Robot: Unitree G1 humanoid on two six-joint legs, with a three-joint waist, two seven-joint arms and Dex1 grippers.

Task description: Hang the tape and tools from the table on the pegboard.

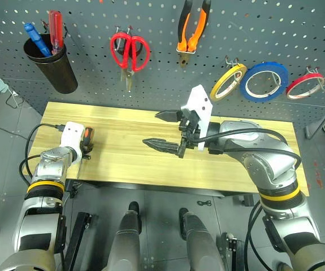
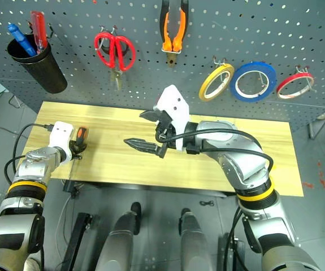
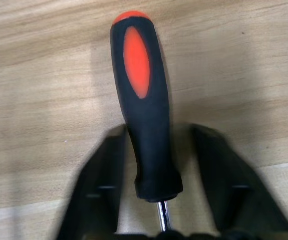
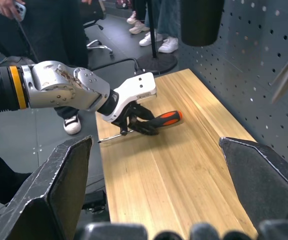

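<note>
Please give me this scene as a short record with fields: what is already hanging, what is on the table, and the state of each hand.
on pegboard: red scissors, pliers, red-rimmed tape
on table: screwdriver, lying flat near its left end
left hand: fingers on both sides of the screwdriver handle
right hand: open, holding nothing, above the table
still to hang: screwdriver

A workshop: a perforated pegboard (image 1: 168,79) hung with tools above a wooden table (image 1: 128,152).
</note>
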